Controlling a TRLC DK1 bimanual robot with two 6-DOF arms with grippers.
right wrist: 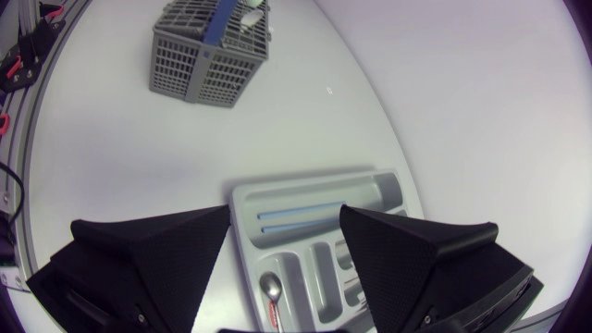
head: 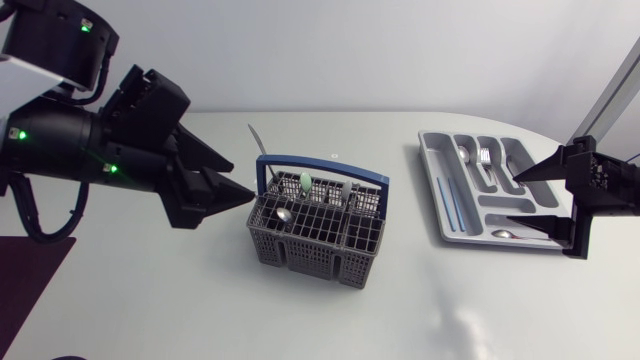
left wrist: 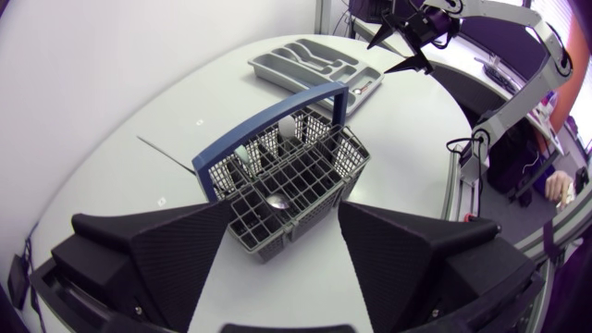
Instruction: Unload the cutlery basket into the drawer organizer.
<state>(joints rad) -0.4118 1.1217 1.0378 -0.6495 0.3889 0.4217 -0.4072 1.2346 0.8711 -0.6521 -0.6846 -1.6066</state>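
Two arms over the white counter (head: 150, 300), one grey cutlery basket (head: 316, 228) between them. The basket sits upright near mid-counter, with a blue handle (head: 320, 165) arched over it.

Inside the basket:
- a spoon (head: 284, 214) lying in a cell at its left end
- a pale green-tipped piece (head: 305, 182) standing under the handle
- a thin silver utensil (head: 257, 145) leaning out past its left end

Left pincer (head: 235, 198) hangs just off the basket's left end. Fingers spread wide, nothing in them. Seen from its own wrist, the basket lies ahead of the gap.

Drawer organizer (head: 432, 170) lies flat, well to the basket's right and apart from it. Two blue sticks (head: 452, 200) lie in the long slot on the basket side. Some silver cutlery (head: 480, 155) is in the slots farther from the basket; the pieces are too small to sort.

Right pincer (head: 518, 205) is above the organizer's side away from the basket, released and empty.
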